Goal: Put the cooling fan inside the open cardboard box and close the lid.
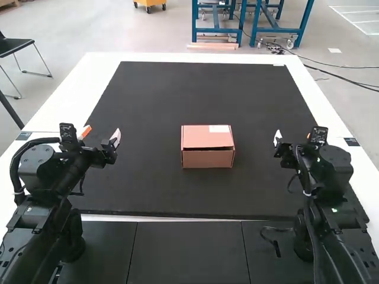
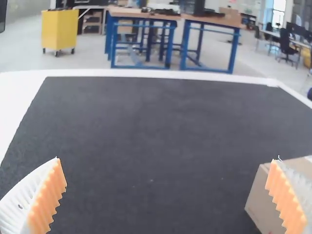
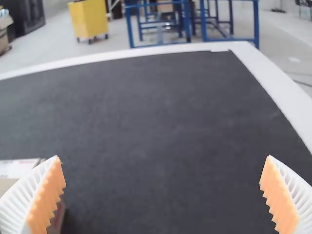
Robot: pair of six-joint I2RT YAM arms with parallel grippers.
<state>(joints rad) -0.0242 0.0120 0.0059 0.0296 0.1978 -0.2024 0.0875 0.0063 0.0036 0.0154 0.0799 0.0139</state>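
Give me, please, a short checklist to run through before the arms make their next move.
1. Lid of the small brown cardboard box is down: ok.
2. Box stands flat on the black mat, apart from both arms: ok.
3. Left gripper open and holding nothing: ok.
4. Right gripper open and holding nothing: ok.
5. What lies inside the box: cannot tell, the lid covers it.

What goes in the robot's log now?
box: shut, middle of mat | left gripper: open, apart from box | right gripper: open, apart from box
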